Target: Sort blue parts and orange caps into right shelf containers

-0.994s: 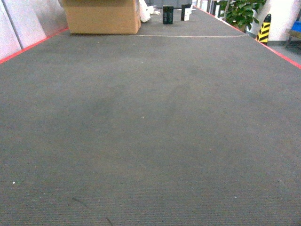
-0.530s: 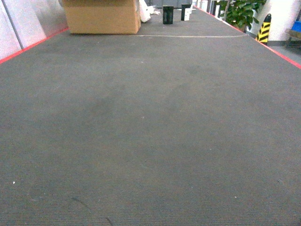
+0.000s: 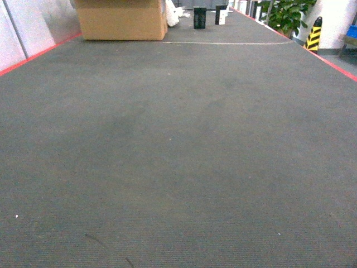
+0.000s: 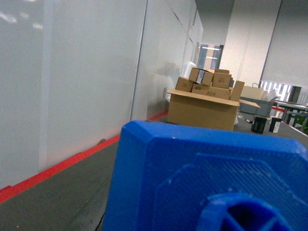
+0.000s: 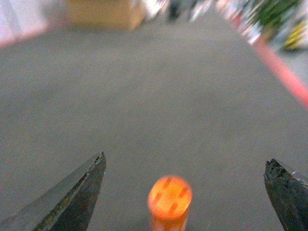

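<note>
Sorting appears unfinished: right fingers [image 5: 185, 192] spread around an orange cap [image 5: 169, 199], a blue part [image 4: 202, 178] fills the left wrist view with its fingers' state indeterminable, no shelf containers visible.

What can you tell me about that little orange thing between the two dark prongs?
It is an orange cap, a small cylinder seen in the right wrist view from above and slightly in front. Its round top carries a few darker orange slot-like marks. It looks like smooth plastic and stands upright at the bottom edge of the picture, its lower part cut off. It sits midway in the right gripper, whose dark fingers are spread wide and touch nothing. Grey carpet-like floor lies behind it. The picture is blurred, so any print cannot be read.
</note>
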Motion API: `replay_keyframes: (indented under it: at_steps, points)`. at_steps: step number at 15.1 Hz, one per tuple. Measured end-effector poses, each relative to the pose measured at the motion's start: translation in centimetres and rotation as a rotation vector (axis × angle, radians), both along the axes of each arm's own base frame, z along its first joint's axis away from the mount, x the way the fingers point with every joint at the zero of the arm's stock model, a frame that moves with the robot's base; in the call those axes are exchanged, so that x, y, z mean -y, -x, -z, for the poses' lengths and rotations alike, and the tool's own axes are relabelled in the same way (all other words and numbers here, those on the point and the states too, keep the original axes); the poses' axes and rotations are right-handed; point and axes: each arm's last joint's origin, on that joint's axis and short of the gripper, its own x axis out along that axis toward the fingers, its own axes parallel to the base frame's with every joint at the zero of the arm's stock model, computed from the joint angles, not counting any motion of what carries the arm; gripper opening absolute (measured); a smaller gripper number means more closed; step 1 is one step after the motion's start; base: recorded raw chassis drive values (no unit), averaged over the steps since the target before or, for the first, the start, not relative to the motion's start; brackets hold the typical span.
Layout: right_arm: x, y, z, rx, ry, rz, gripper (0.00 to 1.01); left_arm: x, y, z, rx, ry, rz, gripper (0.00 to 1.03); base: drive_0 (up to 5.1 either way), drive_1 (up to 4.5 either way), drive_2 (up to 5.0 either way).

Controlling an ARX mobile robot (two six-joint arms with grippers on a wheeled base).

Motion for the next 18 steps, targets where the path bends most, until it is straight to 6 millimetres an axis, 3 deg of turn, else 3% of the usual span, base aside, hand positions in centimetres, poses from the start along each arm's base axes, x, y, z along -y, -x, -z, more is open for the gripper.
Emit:
replay_keyframes:
  at_steps: [1, 4, 18]
  points:
    - [0.7, -0.5, 0.2, -0.178, -0.074, -0.15, 0.98, 0.0, 0.0, 0.0, 0.001, -0.002, 0.004, 0.47, 0.0, 0.0, 0.0]
    - [-0.1, -0.3, 0.3, -0.162, -0.172, -0.565, 0.98, 0.0, -0.1, 0.1, -0.006, -0.001, 0.002, 0.47, 0.0, 0.0, 0.0]
    - [-1.2, -3.0, -1.0, -0.04, -0.142, -0.558, 0.98, 0.0, 0.0, 0.0, -0.003, -0.001, 0.003, 0.47, 0.0, 0.0, 0.0]
